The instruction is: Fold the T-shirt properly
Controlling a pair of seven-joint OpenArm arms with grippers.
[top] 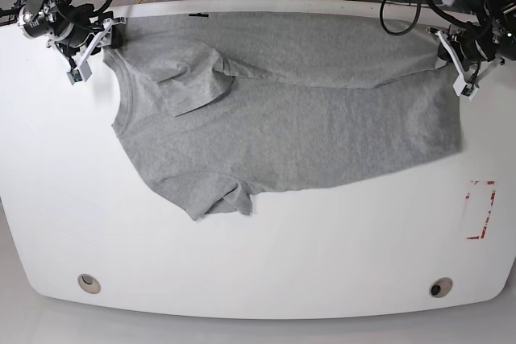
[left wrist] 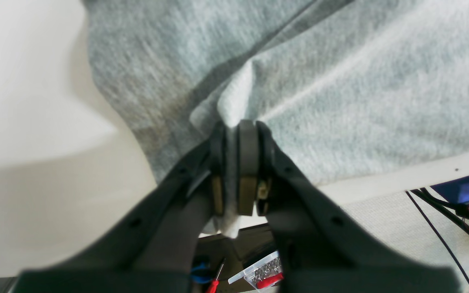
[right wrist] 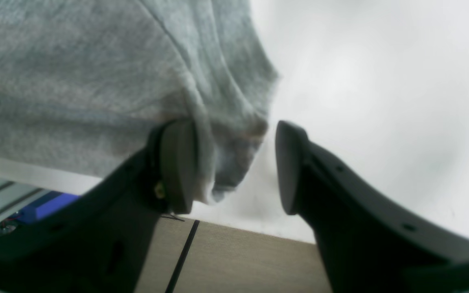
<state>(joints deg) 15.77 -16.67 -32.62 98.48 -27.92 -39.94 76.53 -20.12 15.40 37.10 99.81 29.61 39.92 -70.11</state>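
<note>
On the left of my base view I have the right gripper [top: 95, 40] parked at the far left corner of the white counter [top: 266, 255], right at the shoulder end of the T-shirt [top: 290, 134]. Through its wrist camera I see the jaws standing well apart; a bunched fold of grey cloth lies against the inner face of one of its pads [right wrist: 177, 167], while the other pad has only bare counter behind it and touches nothing. So this gripper is not yet clamped on anything.

Moving across, the T-shirt lies spread on the far half of the counter, its length running left to right, plain grey side up. One sleeve is folded in over the chest near the far left; the other sleeve points toward the near edge.

On the right, the left gripper [top: 453, 58] sits at the far right corner, at the shirt's hem end. Its wrist view shows the pads [left wrist: 247, 162] pressed together with a pinch of grey fabric squeezed between them, the cloth tenting up from the grip.

A red-marked rectangle [top: 480, 209] is near the right edge.
</note>
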